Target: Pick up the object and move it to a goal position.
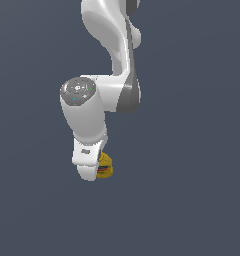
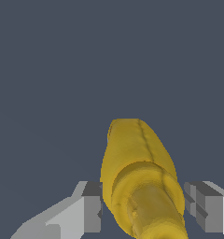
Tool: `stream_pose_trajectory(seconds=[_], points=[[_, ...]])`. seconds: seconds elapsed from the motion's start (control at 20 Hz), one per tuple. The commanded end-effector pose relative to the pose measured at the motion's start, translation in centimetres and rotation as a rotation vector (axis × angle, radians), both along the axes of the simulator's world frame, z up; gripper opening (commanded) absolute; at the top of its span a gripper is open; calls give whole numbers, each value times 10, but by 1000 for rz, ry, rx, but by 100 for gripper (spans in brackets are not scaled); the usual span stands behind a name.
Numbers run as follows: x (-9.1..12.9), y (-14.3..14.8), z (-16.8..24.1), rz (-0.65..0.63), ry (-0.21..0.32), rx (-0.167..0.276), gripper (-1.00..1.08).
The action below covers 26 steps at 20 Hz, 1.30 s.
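Note:
The object, a small yellow squeeze bottle [image 2: 139, 186], fills the space between my two fingers in the wrist view. One grey finger pad [image 2: 92, 207] rests against one side of it and the other pad [image 2: 198, 207] against the opposite side. My gripper [image 2: 144, 210] is shut on the bottle around its body. In the exterior view only a yellow part of the bottle [image 1: 106, 166], with a bit of red-and-blue label, shows beside the white hand [image 1: 87, 160]. The fingers themselves are hidden behind the hand there.
The white arm [image 1: 112, 60] comes down from the top of the exterior view. Everything around it is a plain dark blue-grey ground [image 1: 192, 200], with no other objects or edges showing.

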<state>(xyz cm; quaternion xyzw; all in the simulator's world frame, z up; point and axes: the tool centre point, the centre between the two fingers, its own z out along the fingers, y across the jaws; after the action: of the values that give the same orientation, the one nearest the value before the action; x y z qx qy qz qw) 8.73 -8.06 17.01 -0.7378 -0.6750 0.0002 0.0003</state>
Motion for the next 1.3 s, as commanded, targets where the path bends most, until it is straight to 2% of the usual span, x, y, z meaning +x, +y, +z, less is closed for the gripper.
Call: stream_pose_trajectory(seconds=[0.0, 0.65, 0.95, 1.25], points=[[0, 0, 0, 0, -1, 0, -100], [-8, -1, 13, 0, 0, 0, -100], [-25, -3, 41, 0, 0, 0, -100], [-52, -8, 87, 0, 0, 0, -100]])
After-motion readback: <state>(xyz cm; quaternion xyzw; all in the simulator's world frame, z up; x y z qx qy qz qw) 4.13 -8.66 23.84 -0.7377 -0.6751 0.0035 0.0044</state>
